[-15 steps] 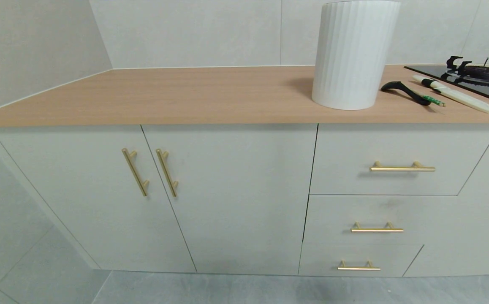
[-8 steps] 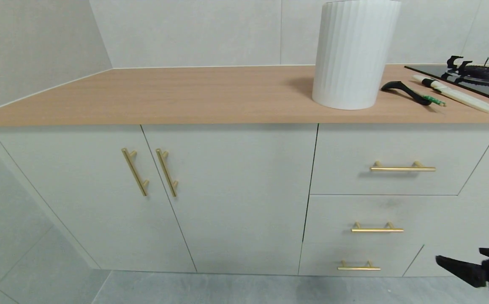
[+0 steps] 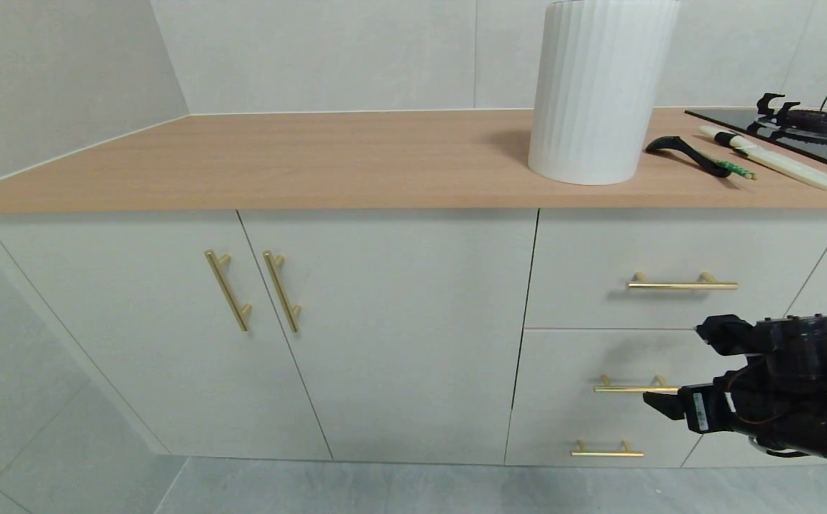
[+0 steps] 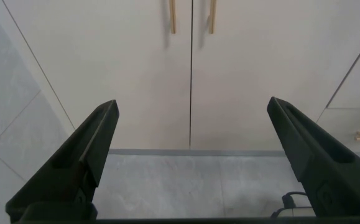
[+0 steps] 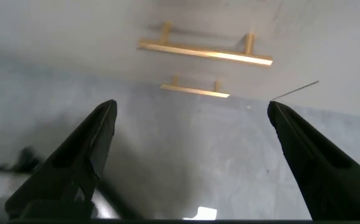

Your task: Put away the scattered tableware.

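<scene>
Black utensil (image 3: 685, 153) and white knife (image 3: 770, 158) lie slanted at the desk's (image 3: 313, 157) right end, well above my right gripper (image 3: 673, 364). It hangs spread open by the middle drawer handle (image 3: 637, 388). I judge that arm nearer; my left gripper (image 4: 192, 104) gapes too.

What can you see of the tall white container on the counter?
The white container is a tall round cylinder with fine vertical ribs around its wall, matte like ceramic or plastic. It stands upright on the wooden countertop, above the top drawer, near the front edge. Only the countertop touches it; a black-handled utensil lies just to its right, apart. Its top runs past the view's edge, so rim and contents cannot be told.
</scene>
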Tool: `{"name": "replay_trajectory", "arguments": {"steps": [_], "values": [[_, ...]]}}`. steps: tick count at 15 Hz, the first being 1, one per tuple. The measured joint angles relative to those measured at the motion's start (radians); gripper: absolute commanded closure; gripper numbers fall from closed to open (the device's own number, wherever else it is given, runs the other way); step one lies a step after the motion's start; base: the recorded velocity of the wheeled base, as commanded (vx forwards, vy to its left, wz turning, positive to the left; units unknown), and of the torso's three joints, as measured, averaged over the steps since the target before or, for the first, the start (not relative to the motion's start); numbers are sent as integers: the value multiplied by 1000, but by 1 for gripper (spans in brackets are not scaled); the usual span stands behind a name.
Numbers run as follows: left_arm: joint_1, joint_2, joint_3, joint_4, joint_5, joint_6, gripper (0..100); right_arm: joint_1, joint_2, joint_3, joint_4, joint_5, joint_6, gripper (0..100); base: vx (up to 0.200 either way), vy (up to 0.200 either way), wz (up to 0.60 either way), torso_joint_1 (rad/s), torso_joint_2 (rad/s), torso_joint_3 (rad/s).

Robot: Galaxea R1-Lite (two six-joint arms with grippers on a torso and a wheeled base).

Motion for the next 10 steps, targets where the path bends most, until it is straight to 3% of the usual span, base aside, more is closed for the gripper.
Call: {"name": "replay_trajectory", "arguments": {"steps": [7, 10], "values": [[0, 0, 0, 0, 0, 0, 0, 1, 296, 16, -432, -77, 70, 0, 0, 0, 0, 0, 0, 0], [0, 0, 0, 0, 0, 0, 0, -6, 381, 8, -511, -88, 80, 0, 0, 0, 0, 0, 0, 0]]}}
